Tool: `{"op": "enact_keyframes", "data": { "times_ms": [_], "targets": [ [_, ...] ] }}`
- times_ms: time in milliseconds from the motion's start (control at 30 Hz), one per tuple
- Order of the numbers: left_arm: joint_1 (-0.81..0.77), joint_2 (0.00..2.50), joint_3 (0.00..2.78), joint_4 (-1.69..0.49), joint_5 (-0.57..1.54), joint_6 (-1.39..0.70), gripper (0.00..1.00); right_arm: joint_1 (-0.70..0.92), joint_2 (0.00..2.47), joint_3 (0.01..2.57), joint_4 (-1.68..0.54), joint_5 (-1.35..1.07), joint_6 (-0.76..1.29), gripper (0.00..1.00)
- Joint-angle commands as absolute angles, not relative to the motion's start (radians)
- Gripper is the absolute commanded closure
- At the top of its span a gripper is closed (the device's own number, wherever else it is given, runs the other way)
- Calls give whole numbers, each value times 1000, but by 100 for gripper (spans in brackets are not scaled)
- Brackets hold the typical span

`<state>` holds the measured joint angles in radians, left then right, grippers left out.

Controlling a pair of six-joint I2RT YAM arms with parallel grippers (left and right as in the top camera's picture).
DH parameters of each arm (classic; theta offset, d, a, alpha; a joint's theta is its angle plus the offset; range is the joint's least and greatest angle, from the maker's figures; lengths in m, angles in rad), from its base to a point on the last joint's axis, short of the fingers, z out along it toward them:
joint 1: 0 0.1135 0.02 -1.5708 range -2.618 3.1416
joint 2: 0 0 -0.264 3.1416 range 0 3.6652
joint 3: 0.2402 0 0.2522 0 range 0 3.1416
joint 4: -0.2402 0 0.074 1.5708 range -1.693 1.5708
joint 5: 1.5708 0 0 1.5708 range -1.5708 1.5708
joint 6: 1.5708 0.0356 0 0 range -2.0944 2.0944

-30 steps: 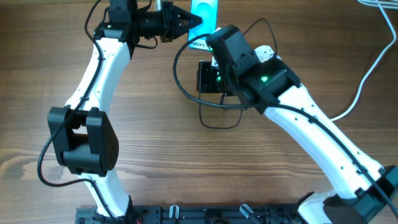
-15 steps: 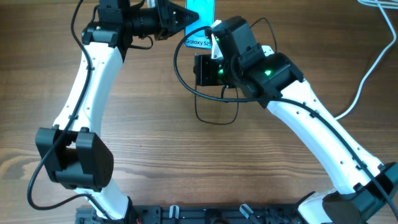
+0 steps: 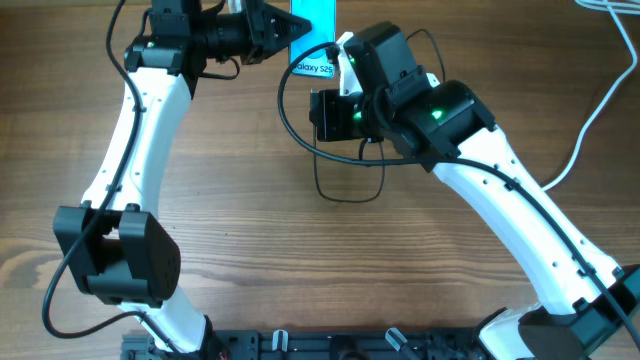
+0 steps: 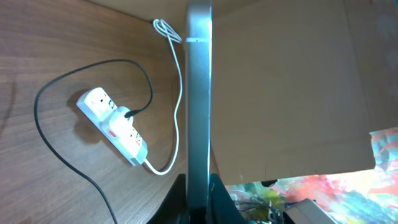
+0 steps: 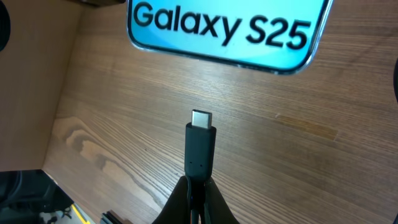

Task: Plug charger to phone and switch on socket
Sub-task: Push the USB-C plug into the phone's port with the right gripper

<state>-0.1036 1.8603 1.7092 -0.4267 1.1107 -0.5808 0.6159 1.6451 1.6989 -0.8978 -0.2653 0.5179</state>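
Phone (image 3: 314, 30) shifted left, top cut off; left gripper (image 4: 199, 186) pinching it; right gripper (image 5: 198, 186) pinching charger (image 5: 200, 148).

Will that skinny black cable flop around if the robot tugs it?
Probably floppy: the black cable lies in loose loops. Its plug tip looks stiff, standing straight out of the right pincer. Likely light, being so thin.

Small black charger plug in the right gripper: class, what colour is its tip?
Silvery metal, on the black charger plug; right wrist view shows it best.
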Motion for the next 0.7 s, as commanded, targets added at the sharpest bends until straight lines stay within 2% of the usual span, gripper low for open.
{"op": "enact_keyframes", "data": {
  "times_ms": [0,667],
  "targets": [
    [-100,1840,1725,-443,1159,-556,96,614,1652,1728,-875,-264,499,95],
    [-100,1840,1725,-465,1188,-519,96,614,1666,1728,-867,-249,498,95]
  ]
}}
